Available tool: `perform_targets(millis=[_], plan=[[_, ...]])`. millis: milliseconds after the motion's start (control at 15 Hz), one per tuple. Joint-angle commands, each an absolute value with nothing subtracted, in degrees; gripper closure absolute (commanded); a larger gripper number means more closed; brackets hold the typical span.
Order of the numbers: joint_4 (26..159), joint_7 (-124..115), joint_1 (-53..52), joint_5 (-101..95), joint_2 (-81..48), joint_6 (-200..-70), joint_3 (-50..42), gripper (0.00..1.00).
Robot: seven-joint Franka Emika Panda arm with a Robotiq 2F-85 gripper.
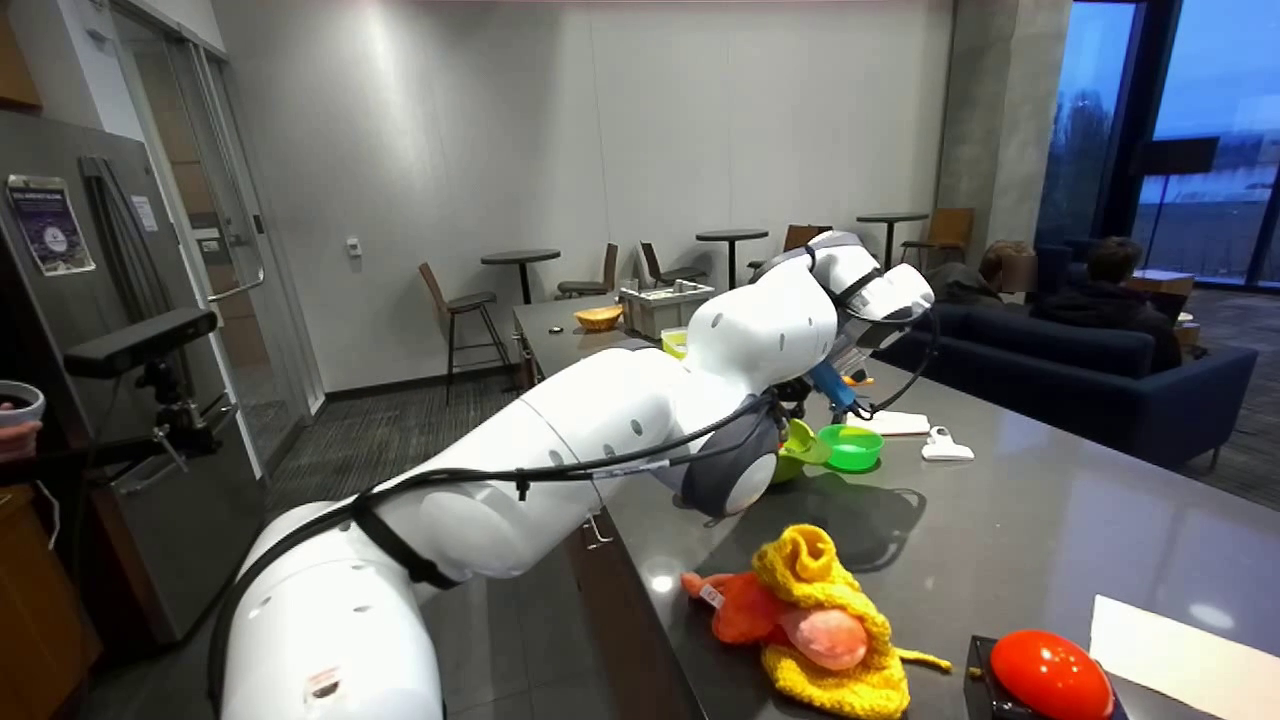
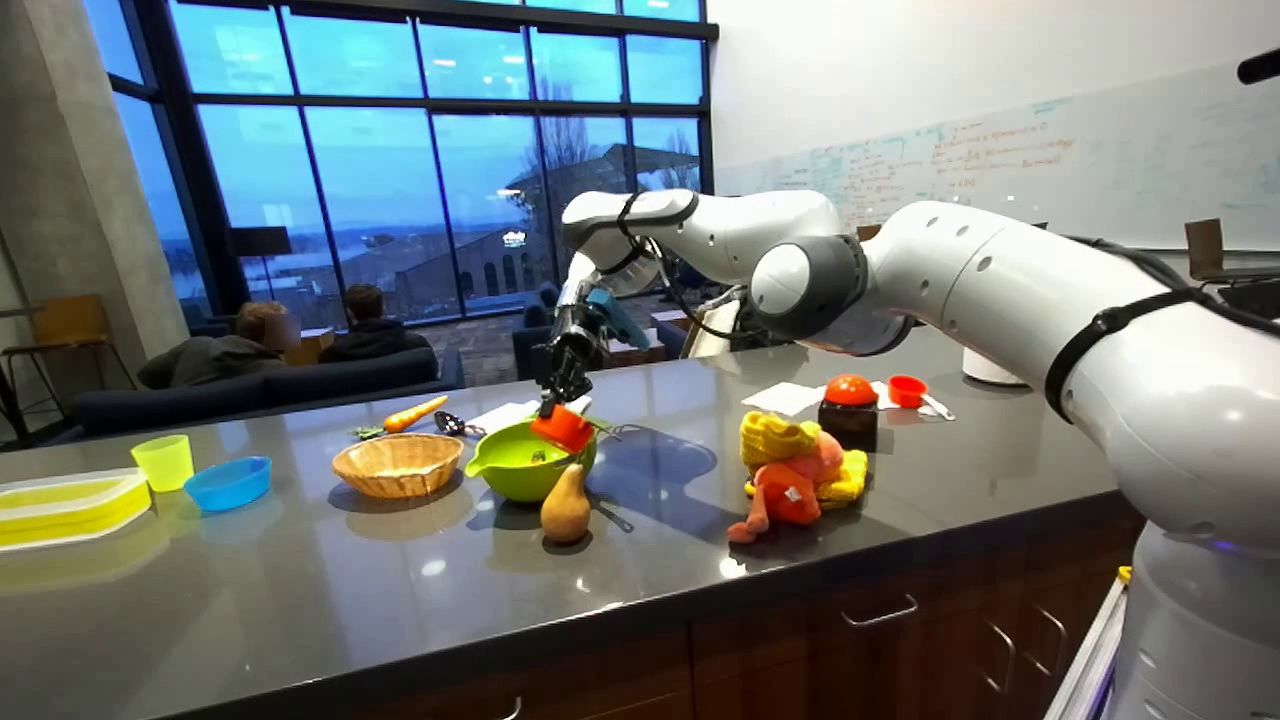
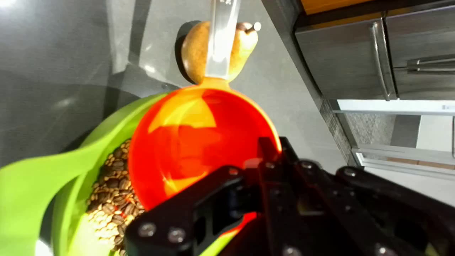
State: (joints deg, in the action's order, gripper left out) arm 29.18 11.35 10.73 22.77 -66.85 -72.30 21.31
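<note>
My gripper (image 2: pixel 552 406) is shut on the rim of an orange-red measuring cup (image 2: pixel 563 430), with one finger inside the cup and one outside. In the wrist view the fingertips (image 3: pixel 278 145) pinch the rim of the cup (image 3: pixel 199 142). The cup's inside looks empty, and its clear handle (image 3: pixel 222 46) points away over a brown pear (image 3: pixel 196 53). The cup hangs over the edge of a green bowl (image 2: pixel 510 482) that holds dark and pale beans (image 3: pixel 113 192). The pear also stands upright beside the bowl in an exterior view (image 2: pixel 566 510).
A wicker basket (image 2: pixel 398 472), blue bowl (image 2: pixel 228 486), yellow-green cup (image 2: pixel 163 463) and yellow container (image 2: pixel 75 508) stand along the counter. A carrot (image 2: pixel 415 413) lies behind. A plush toy (image 2: pixel 795 495), red button (image 2: pixel 850 390) and bright green bowl (image 1: pixel 852 450) are also there.
</note>
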Motion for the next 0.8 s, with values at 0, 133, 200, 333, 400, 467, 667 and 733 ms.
perform_targets(millis=[0,133,200,333,400,467,667,733], plan=[[27.0,5.1,9.4,22.7,-67.8,-73.3,21.1,0.99],[27.1,2.1,9.0,22.3,-67.8,-72.9,20.9,0.99],[27.2,0.9,8.8,22.1,-67.9,-72.5,20.8,0.99],[27.3,-1.3,8.4,21.7,-68.0,-72.0,20.7,0.69],[27.2,-2.0,8.4,21.5,-68.1,-71.6,20.6,0.65],[27.1,-2.0,8.0,20.8,-68.1,-71.2,20.3,0.58],[27.1,-2.7,6.9,18.3,-68.1,-71.0,19.1,0.39],[27.0,-2.8,6.6,17.3,-68.0,-70.7,18.7,0.33]])
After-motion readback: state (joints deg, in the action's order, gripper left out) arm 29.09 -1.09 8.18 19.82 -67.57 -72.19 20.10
